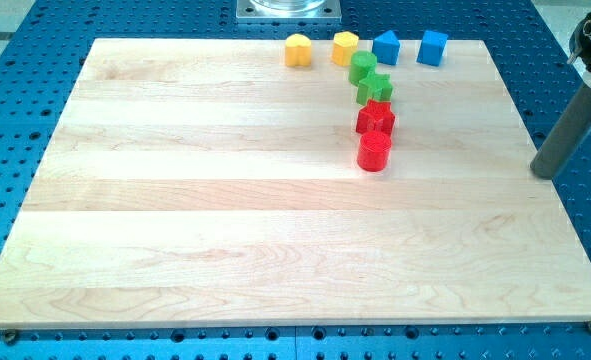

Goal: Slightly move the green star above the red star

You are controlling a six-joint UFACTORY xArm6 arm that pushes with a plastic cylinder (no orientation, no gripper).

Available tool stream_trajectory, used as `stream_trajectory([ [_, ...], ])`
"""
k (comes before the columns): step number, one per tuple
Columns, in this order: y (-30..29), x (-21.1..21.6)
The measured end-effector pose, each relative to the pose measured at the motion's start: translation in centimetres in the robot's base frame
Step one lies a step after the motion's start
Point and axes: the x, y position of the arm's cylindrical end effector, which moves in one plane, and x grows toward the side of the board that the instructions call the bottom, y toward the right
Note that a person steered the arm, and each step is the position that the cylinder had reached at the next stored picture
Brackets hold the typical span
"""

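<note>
The green star (374, 89) lies near the view's top, just above the red star (376, 118) and touching or nearly touching it. A green round block (363, 68) sits right above the green star. A red cylinder (374, 152) sits just below the red star. My tip (545, 172) is at the view's right, at the board's right edge, far to the right of the stars and a little lower than the red cylinder.
Along the board's top edge stand a yellow heart-like block (297, 50), a yellow hexagonal block (346, 46), a blue block (386, 46) and a blue cube (432, 47). The wooden board (175, 200) lies on a blue perforated table.
</note>
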Motion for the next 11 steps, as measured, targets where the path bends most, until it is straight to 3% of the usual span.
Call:
stream_trajectory([
  [3, -4.3, -6.6],
  [5, -12.7, -12.1],
  [9, -17.0, -13.6],
  [10, -16.8, -13.6],
  [11, -12.7, -12.3],
])
